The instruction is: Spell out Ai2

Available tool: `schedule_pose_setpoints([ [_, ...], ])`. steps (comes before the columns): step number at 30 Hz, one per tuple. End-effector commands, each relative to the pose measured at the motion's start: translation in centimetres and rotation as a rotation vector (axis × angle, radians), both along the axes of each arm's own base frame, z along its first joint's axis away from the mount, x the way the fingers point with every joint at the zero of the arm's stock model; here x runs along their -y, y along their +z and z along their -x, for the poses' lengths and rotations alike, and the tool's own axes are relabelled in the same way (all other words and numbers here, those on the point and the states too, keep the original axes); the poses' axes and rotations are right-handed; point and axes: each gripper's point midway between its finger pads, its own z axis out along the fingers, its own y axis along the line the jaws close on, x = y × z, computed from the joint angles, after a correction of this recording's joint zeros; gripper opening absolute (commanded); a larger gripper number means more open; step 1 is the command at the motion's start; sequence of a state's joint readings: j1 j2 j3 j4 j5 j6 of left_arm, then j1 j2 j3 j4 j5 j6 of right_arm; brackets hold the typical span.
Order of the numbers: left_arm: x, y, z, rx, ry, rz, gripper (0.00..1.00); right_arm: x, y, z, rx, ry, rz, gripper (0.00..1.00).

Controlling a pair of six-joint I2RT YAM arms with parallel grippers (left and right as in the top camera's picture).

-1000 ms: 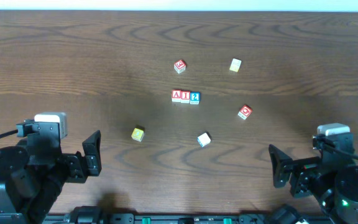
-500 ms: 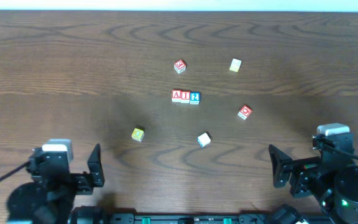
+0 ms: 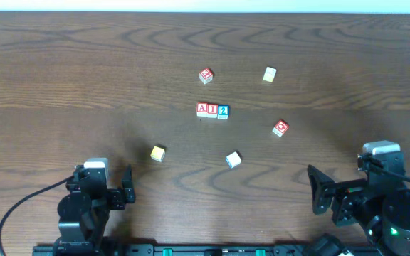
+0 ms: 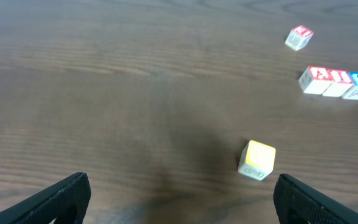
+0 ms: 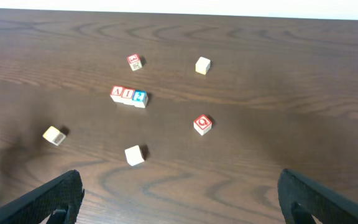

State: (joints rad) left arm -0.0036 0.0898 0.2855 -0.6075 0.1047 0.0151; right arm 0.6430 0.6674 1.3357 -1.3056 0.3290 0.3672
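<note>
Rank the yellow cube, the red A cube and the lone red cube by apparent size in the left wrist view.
1. yellow cube, nearest the camera, so likely not truly bigger.
2. red A cube.
3. lone red cube, farthest; barely smaller-looking than the A cube, so unsure.

Your row, mid dark wooden table [image 3: 62, 64]: red-framed A cube [image 3: 202, 109], red-framed I cube [image 3: 211, 109], blue-framed 2 cube [image 3: 223, 111], touching, A leftmost. Behind row: small red-marked cube [image 3: 206, 75]; right of that, plain yellowish cube [image 3: 269, 74]. Right-front of row: red-framed O cube [image 3: 280, 128]. Front: pale plain cube [image 3: 233, 159], yellow-topped cube [image 3: 158, 153] further left.
</note>
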Motion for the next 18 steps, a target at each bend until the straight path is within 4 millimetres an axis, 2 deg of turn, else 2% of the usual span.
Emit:
schedule_pose_setpoints([
  [1, -0.1, -0.9, -0.2, 0.010, 0.015, 0.020, 0.95, -0.1, -0.1, 0.0, -0.003, 0.001, -0.008, 0.99],
  [8, -0.1, -3.4, -0.4, 0.002, 0.017, 0.019, 0.95, -0.1, -0.1, 0.0, -0.003, 0.001, -0.008, 0.99],
  [18, -0.2, -3.3, -0.5, 0.006, 0.019, 0.012, 0.95, -0.1, -0.1, 0.0, -0.003, 0.001, -0.008, 0.99],
])
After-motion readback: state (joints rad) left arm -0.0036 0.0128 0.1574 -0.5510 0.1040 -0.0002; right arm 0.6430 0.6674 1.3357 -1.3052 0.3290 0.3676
